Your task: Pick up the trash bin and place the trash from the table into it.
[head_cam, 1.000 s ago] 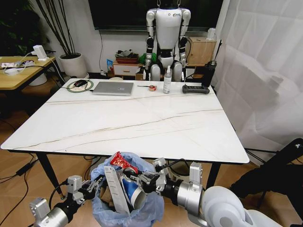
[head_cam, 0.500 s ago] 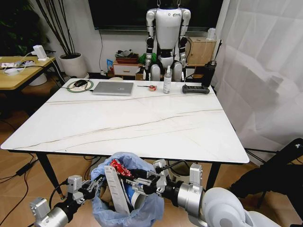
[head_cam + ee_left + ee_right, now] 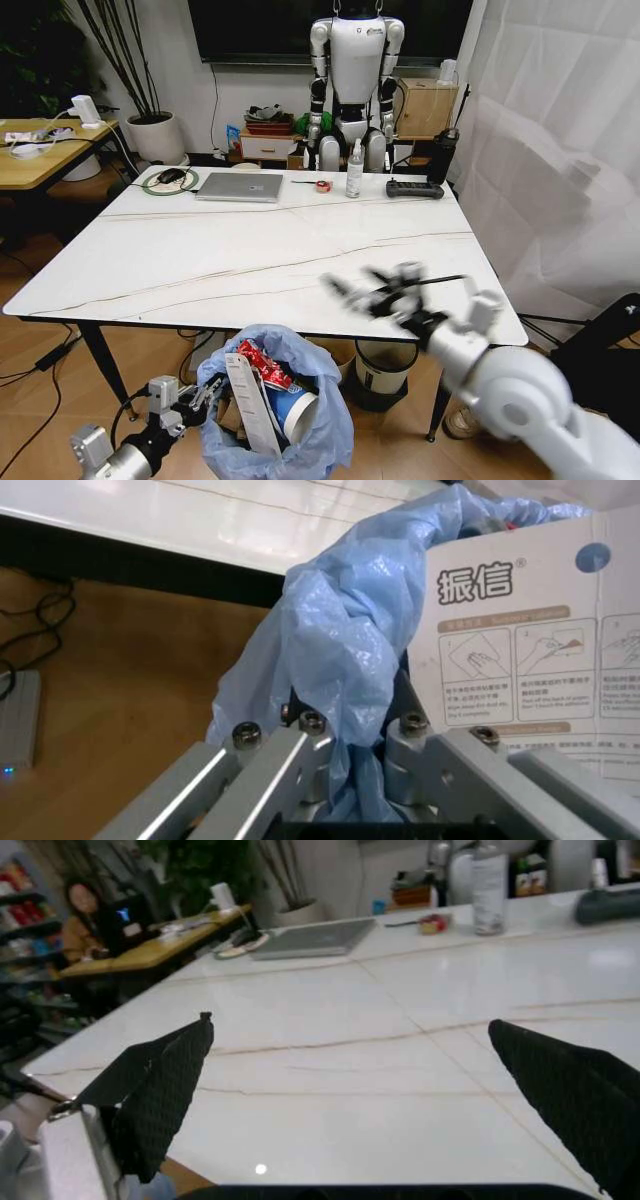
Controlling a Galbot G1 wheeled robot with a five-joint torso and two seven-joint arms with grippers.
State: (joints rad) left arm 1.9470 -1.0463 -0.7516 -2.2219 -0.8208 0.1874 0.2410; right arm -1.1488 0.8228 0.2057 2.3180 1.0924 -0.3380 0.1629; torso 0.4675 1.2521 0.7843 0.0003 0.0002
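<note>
The trash bin (image 3: 275,415) hangs just below the near edge of the bench (image 3: 270,255), lined with a puffy blue bag. The left gripper (image 3: 190,400) holds it at its left rim, and the left wrist view shows the jaws clamped on a bunched fold of that blue bag (image 3: 340,667), right beside a white printed packet (image 3: 520,630). Inside the bin I can see that tall white packet (image 3: 243,405) standing upright, a crushed red can (image 3: 262,362) near the top, and a blue-white cup (image 3: 292,412) tipped on its side against it.

The right gripper (image 3: 390,290) is up over the near right part of the bench, blurred, its jaws spread wide and holding nothing; the right wrist view shows the two black fingertips (image 3: 160,1087) far apart above the marble top. At the far end of the bench sit a grey laptop (image 3: 239,186) and a spray bottle (image 3: 353,170).
</note>
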